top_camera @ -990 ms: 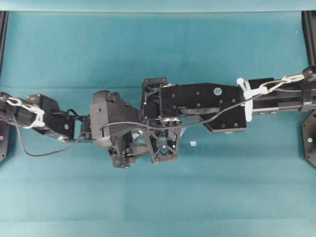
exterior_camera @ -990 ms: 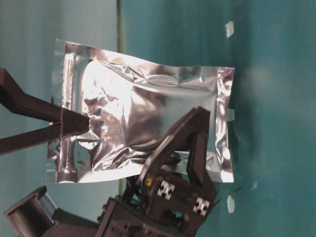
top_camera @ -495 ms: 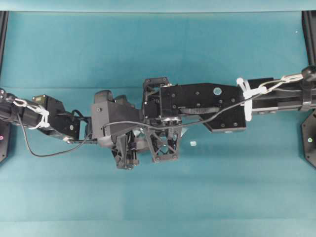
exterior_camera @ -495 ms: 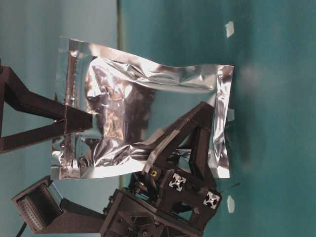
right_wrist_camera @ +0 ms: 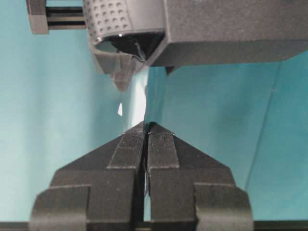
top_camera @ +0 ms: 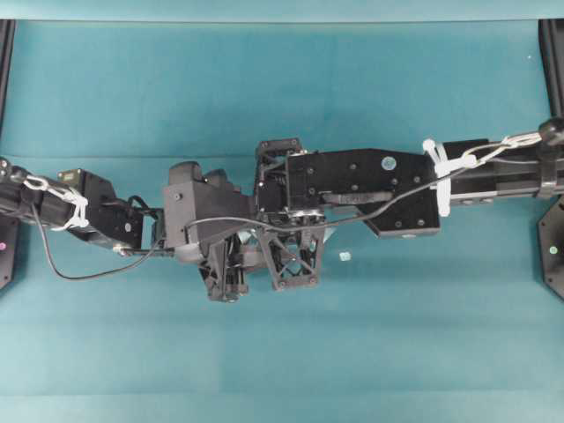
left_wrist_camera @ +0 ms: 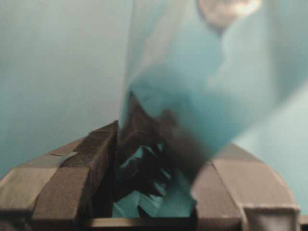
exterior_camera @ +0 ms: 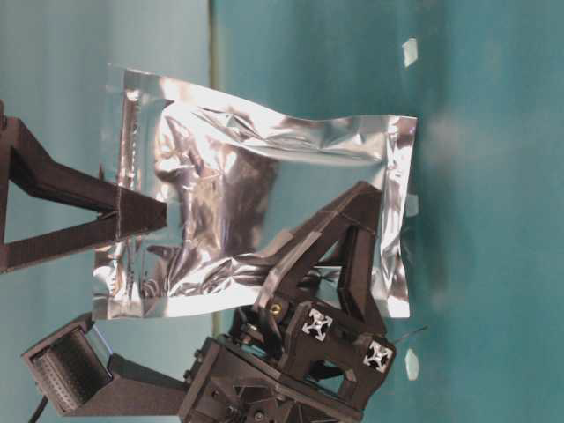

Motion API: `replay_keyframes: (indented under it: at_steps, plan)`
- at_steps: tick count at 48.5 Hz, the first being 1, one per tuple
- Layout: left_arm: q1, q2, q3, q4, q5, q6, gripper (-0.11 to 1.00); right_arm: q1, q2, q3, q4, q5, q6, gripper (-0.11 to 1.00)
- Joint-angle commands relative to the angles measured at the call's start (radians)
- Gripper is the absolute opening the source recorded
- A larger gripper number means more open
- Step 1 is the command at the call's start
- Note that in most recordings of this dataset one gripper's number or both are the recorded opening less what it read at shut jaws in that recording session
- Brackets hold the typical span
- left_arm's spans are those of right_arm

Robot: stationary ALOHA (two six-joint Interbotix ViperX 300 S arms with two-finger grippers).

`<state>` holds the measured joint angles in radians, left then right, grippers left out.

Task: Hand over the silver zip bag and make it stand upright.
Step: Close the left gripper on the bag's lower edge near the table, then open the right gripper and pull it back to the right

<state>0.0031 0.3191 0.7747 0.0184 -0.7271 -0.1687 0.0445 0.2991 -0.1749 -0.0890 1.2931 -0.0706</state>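
The silver zip bag (exterior_camera: pixel 247 176) hangs in the air between both grippers, crinkled and shiny, above the teal table. My right gripper (exterior_camera: pixel 141 218) is shut flat on its zip end; its wrist view shows the jaws (right_wrist_camera: pixel 145 127) pinching the thin foil edge (right_wrist_camera: pixel 144 103). My left gripper (exterior_camera: pixel 359 211) is partly closed around the opposite end, with the puffed foil (left_wrist_camera: pixel 192 72) crumpled between its fingers (left_wrist_camera: pixel 96 154). From overhead the two grippers (top_camera: pixel 233 264) (top_camera: pixel 289 256) meet at the table's middle and hide the bag.
A tiny white scrap (top_camera: pixel 345 256) lies on the table just right of the grippers. Small white scraps (exterior_camera: pixel 410 51) (exterior_camera: pixel 411 363) also show in the table-level view. The left wrist housing (right_wrist_camera: pixel 192 29) hangs close above my right gripper's jaws.
My left gripper has closed partway around the bag's end and the left arm has shifted in a little. The bag's zip end has moved slightly. The right gripper stays shut on it.
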Motion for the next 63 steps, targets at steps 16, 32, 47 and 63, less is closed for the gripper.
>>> replay_keyframes:
  at_steps: [16,32,47,63]
  plan:
    - [0.0,-0.005,0.005,0.002,-0.003,-0.002,0.32,0.008,-0.018,0.018,0.003,-0.018,0.012,0.04]
    - [-0.012,-0.003,-0.003,0.002,0.009,0.055,0.32,0.008,-0.02,0.017,0.003,-0.011,0.014,0.36]
    - [-0.012,-0.003,-0.002,0.002,0.009,0.061,0.32,0.008,-0.029,0.018,-0.015,0.0,0.032,0.92]
    - [-0.012,-0.003,0.003,0.002,0.009,0.064,0.32,-0.002,-0.161,0.081,-0.081,-0.031,0.155,0.91]
